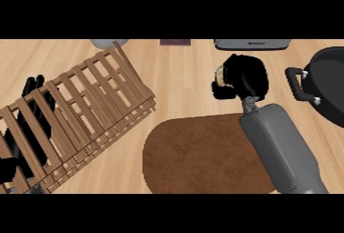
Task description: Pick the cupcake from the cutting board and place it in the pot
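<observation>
1. Board: brown rounded wooden cutting board [194, 154], nearest; the cupcake is not on it.
2. Left hand [7, 170]: probably the dark shape at the lower left edge, by the slatted wooden rack [80, 109]. Cannot tell its state.
3. Right hand [243, 77]: clenched round the pale-topped cupcake [220, 75], which is mostly hidden. It is held over the counter just past the board's far edge.
4. Cupcake is likely light and soft, and its top would smear or crush easily. Best held low on the wrapper sides and kept upright.
5. Black round metal pot [329, 86]: to the right, apart from the hand. Cupcake not yet above it.
</observation>
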